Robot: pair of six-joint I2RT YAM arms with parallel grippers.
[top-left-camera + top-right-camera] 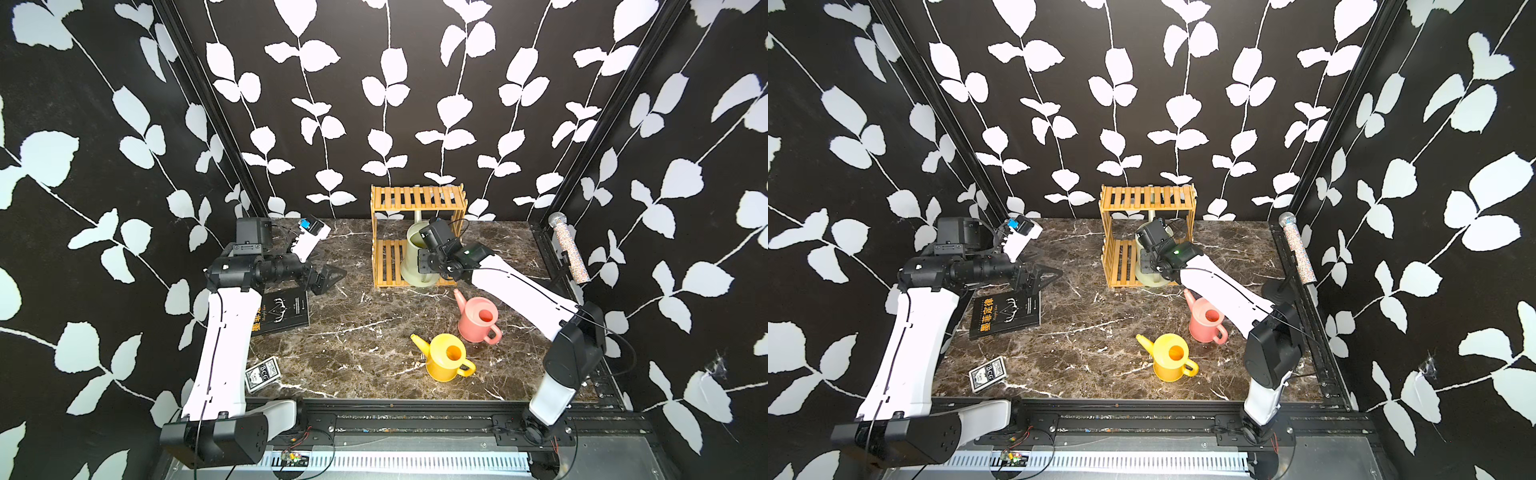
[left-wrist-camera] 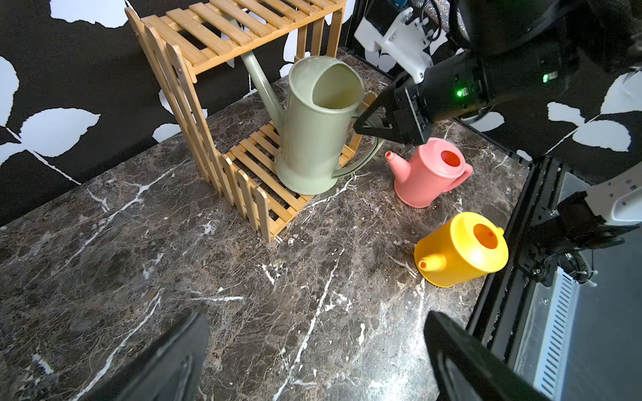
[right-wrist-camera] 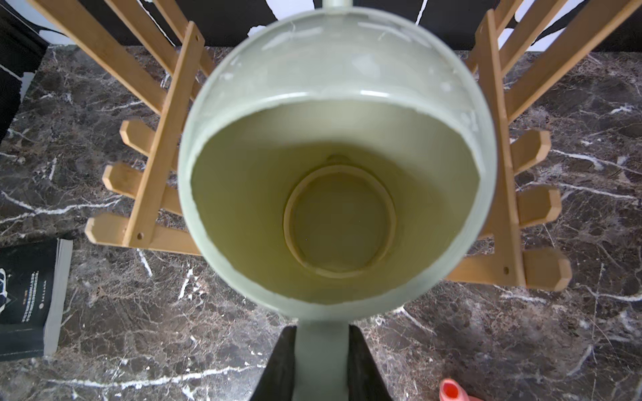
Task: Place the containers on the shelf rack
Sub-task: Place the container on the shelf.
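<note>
The sage-green can (image 2: 312, 139) stands upright on the lower tier (image 2: 257, 145) of the shelf rack (image 2: 194, 114), near the front edge. Its spout is pointed to the back, under the top tier (image 2: 222, 31). The right hand (image 3: 321, 333) is clamped narrowly on the can's handle (image 2: 363, 158), which sticks out of the rack's open front. The left hand (image 1: 326, 280) is spread wide and empty over the desk (image 2: 173, 260), well apart from the rack.

The step in hand is judged to be the setting-down of the first can. Whether its weight is fully on the slats cannot be told. The pink can (image 2: 427, 177) and the yellow can (image 2: 458, 253) are not yet placed and stand on the desk.

A release of the handle is called for next, then a straight withdrawal out of the front.

Little room is left there. The can is flanked by the slatted side panels, and its spout runs close under the top tier. The pink can stands just beside the rack's front corner, below the right arm, and could be knocked. Bare slats are seen beside the green can, the top tier is bare, and open desk lies before the rack.
</note>
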